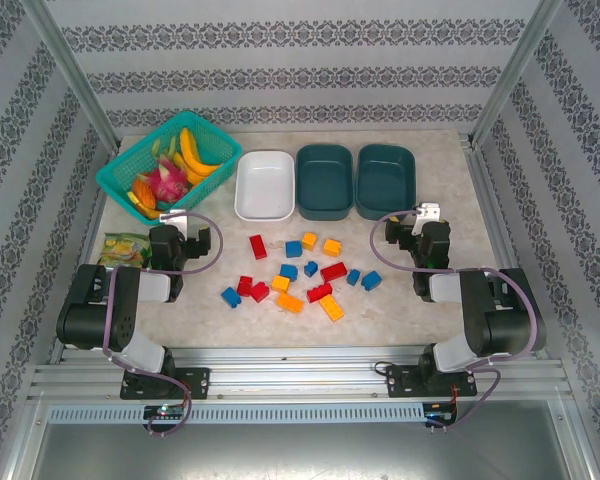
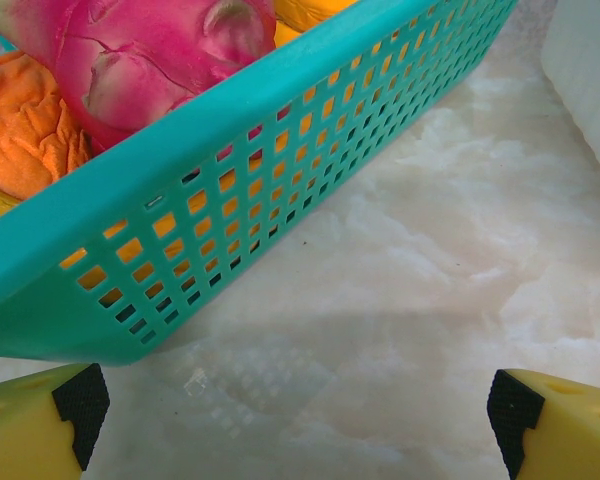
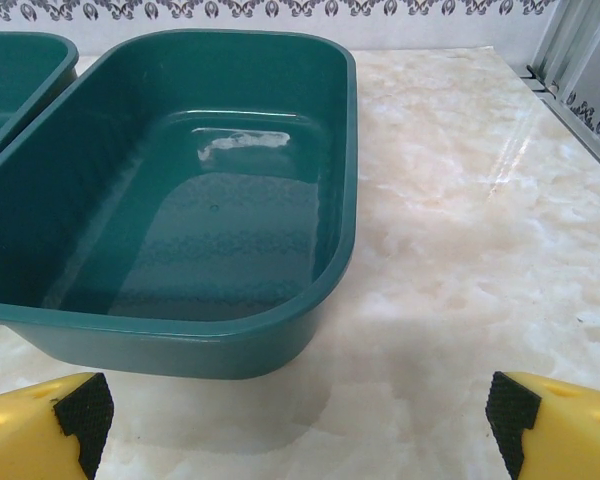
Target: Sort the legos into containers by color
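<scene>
Several red, blue and orange-yellow legos [image 1: 300, 272] lie scattered on the table's middle, between the two arms. Behind them stand three containers in a row: a white tub [image 1: 265, 185], a dark teal tub [image 1: 323, 181] and a second dark teal tub [image 1: 385, 180]. All three look empty. My left gripper [image 1: 176, 222] hovers open over bare table just in front of the lattice basket. My right gripper [image 1: 427, 214] is open too, just short of the right teal tub [image 3: 190, 200]. Nothing lies between the yellow fingers [image 2: 40, 425] or the other pair of fingers [image 3: 555, 420].
A bright teal lattice basket [image 1: 120, 172] with toy banana and pink dragonfruit [image 2: 130, 50] sits at the back left, close to my left gripper. A small yellow-green packet [image 1: 123, 247] lies by the left arm. Metal frame posts border the table.
</scene>
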Tool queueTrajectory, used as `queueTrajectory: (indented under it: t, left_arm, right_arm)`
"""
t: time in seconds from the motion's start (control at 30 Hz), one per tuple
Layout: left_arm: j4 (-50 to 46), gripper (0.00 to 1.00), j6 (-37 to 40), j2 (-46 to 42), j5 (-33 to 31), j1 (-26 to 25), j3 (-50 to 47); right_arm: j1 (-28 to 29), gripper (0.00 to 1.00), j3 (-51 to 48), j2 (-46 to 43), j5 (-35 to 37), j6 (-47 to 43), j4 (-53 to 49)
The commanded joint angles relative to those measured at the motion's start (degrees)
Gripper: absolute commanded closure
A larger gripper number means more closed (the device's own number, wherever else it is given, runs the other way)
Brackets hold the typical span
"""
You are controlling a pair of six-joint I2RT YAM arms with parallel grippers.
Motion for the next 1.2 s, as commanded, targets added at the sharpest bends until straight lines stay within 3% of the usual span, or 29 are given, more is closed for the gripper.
queueTrajectory:
  t: [0.0, 0.47, 0.53, 0.6, 0.87, 1.17]
  left_arm:
    - [2.7, 0.00, -1.3, 0.7, 1.0, -0.1, 1.2]
    - [2.6, 0.00, -1.1, 0.2, 1.6, -0.1, 1.1]
    - [-2.1, 0.00, 0.5, -1.8, 4.3, -0.4, 2.6]
    - [-10.6, 0.00, 1.1, -5.7, 2.3, -1.9, 5.3]
    - [-25.7, 0.00, -4.1, -24.9, -7.3, -9.8, 3.6]
    - [-43.8, 0.00, -10.3, -43.0, -14.7, -16.8, 5.4]
  right_arm:
    - [0.0, 0.02, 1.2, 0.5, -1.1, -1.0, 1.9]
    - [0.0, 0.02, 0.9, 0.3, -1.3, -1.1, 2.3]
    - [0.2, 0.02, 0.3, -0.5, -1.5, -1.4, 2.8]
    - [1.3, 0.02, -0.5, -3.3, 0.8, -2.3, 2.4]
    - [7.5, 0.02, 2.4, -22.5, 12.4, -2.5, -17.1]
    - [20.9, 0.02, 11.0, -38.0, 24.5, -2.5, -37.9]
